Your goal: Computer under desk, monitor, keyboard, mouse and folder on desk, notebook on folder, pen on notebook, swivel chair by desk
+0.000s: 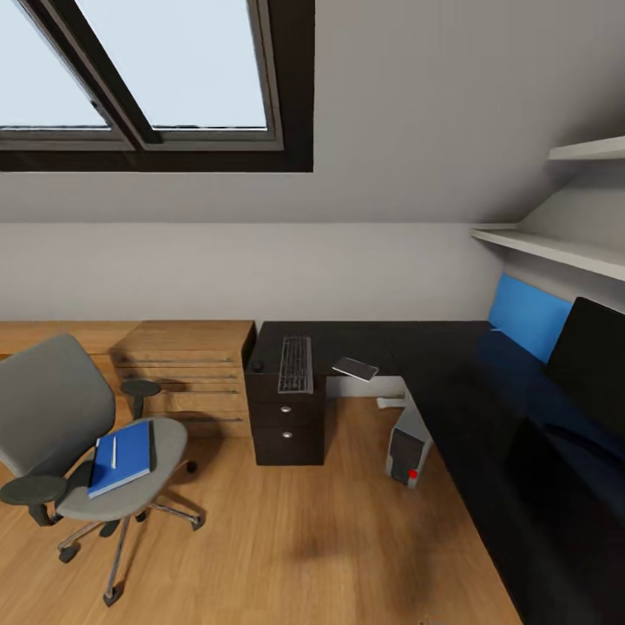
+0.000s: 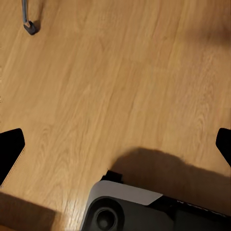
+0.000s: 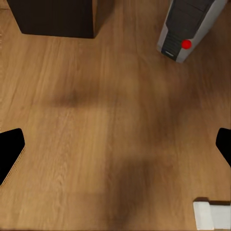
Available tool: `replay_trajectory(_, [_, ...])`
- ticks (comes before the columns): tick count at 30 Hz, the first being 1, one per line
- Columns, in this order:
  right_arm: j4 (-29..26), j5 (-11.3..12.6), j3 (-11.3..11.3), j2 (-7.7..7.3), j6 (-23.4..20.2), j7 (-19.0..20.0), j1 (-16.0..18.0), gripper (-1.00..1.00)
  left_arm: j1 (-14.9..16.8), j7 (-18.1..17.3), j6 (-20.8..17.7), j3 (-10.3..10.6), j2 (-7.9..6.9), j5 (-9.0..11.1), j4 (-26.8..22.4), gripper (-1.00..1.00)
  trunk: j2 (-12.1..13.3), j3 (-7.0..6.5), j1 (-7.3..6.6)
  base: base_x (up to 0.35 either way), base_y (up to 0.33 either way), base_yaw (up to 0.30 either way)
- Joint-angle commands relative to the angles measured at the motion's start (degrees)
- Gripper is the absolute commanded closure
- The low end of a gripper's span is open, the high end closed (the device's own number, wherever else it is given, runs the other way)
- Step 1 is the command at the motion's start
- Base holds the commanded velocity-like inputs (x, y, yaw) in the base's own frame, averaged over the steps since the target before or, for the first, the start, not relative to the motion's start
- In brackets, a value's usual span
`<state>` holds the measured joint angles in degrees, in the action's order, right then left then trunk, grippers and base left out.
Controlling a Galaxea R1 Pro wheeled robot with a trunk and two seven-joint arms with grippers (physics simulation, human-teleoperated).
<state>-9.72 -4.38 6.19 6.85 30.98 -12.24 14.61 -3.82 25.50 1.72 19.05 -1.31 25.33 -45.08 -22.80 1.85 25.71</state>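
Pointing down at bare wood floor point(image 3: 96, 125), both grippers show just their black fingertips at the frame edges of their wrist views: left gripper point(image 2: 115, 144) w/ fingers point(image 2: 10, 149) spread wide, nothing between; right gripper point(image 3: 115, 144) same, fingers point(image 3: 10, 147) wide apart, holding nothing.

Left wrist view: a chair castor point(image 2: 30, 26) on the floor, plus part of the robot's base point(image 2: 125, 211), grey and black.

Right wrist view: computer point(image 3: 190, 29) standing on the floor, red light on its front, near the black drawer unit point(image 3: 53, 17); a small white bit of the robot at one corner.

Head view: desk point(image 1: 451, 365) is black, L-shaped, drawer unit under its short arm. Keyboard point(image 1: 295, 365) lies on top above the drawers. Just beside it, apart, a thin dark grey notebook point(image 1: 356, 369) overhangs the desk's front edge. Computer point(image 1: 408, 447) sits on the floor by the inner corner, partly under the desk. Monitor point(image 1: 590, 360) stands on the long arm at far right, cut off by the frame, next to a blue wall panel point(image 1: 528, 319).

Swivel chair point(image 1: 61, 417) stands well apart from the desk, in front of a light-wood chest point(image 1: 187, 365). Blue folder point(image 1: 121, 456) lies flat on its seat, white pen point(image 1: 114, 451) on top of the folder. Can make out the mouse, just left of the keyboard.
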Motion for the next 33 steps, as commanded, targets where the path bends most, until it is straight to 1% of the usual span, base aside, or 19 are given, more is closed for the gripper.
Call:
replay_trajectory(1, [0.1, -0.5, 0.3, 0.00, 0.0, -0.6, 0.1, -1.00, 0.0, 0.4, 0.2, 0.4, -0.10, 0.6, -0.1, -1.00, -0.1, 0.11, 0.07, 0.319, 0.188, 0.000])
replay_trajectory(22, [0.1, -0.5, 0.3, 0.00, 0.0, -0.7, 0.1, -1.00, 0.0, 0.4, 0.4, 0.4, -0.01, 0.6, -0.1, -1.00, -0.1, 0.11, 0.07, 0.318, 0.193, 0.000])
replay_trajectory(28, [0.1, -0.5, 0.2, 0.00, 0.0, -0.6, 0.0, -1.00, 0.0, 0.4, 0.4, 0.4, -0.01, 0.5, 0.0, -1.00, -0.1, 0.11, 0.07, 0.318, 0.111, 0.000])
replay_trajectory(33, [0.1, -0.5, 0.2, 0.00, 0.0, -0.6, 0.0, -1.00, 0.0, 0.4, 0.4, 0.4, -0.01, 0.5, 0.0, -1.00, -0.1, 0.11, 0.07, 0.318, 0.022, 0.000])
